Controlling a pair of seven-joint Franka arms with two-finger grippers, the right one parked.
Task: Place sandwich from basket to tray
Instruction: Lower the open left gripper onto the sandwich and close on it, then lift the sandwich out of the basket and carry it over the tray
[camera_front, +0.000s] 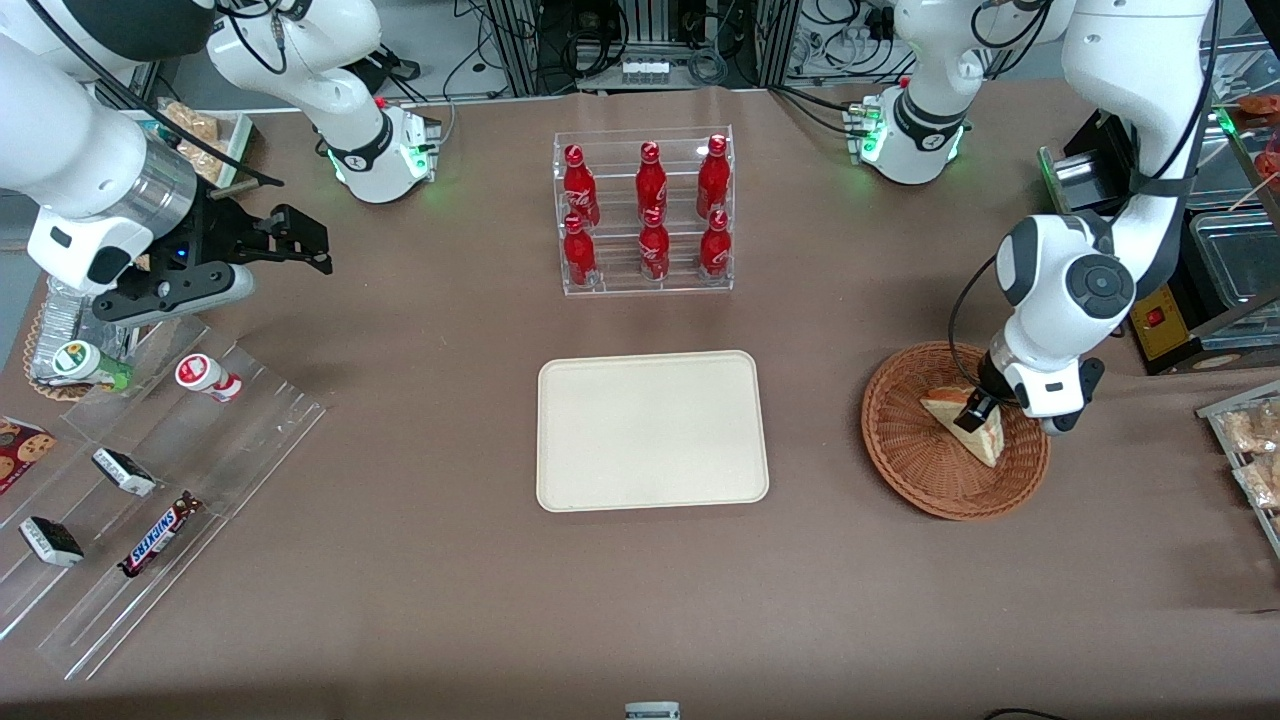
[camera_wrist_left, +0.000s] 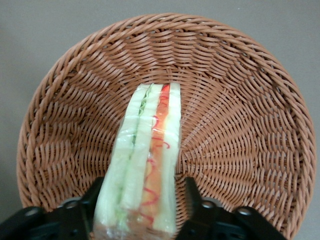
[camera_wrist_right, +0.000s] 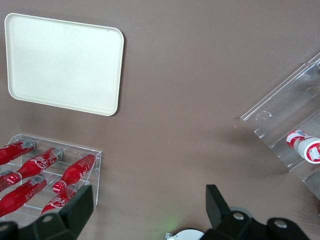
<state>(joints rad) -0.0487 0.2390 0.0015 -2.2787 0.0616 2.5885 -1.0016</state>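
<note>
The sandwich (camera_front: 978, 436), a pale bread wedge with red, orange and green filling (camera_wrist_left: 150, 140), lies in the round wicker basket (camera_front: 915, 470) toward the working arm's end of the table. My left gripper (camera_front: 975, 410) is down in the basket (camera_wrist_left: 240, 100) and straddles the sandwich's thick end. The gripper (camera_wrist_left: 142, 200) is open: one finger (camera_wrist_left: 94, 192) sits against the bread, and a strip of wicker shows between the sandwich and the other finger (camera_wrist_left: 192, 192). The cream tray (camera_front: 650, 430) lies flat at the table's middle, beside the basket, and also shows in the right wrist view (camera_wrist_right: 65, 65).
A clear rack of red bottles (camera_front: 645, 215) stands farther from the front camera than the tray. A stepped acrylic rack with snack bars (camera_front: 150, 490) and small cups lies toward the parked arm's end. Packaged goods in bins (camera_front: 1250, 440) sit at the working arm's table edge.
</note>
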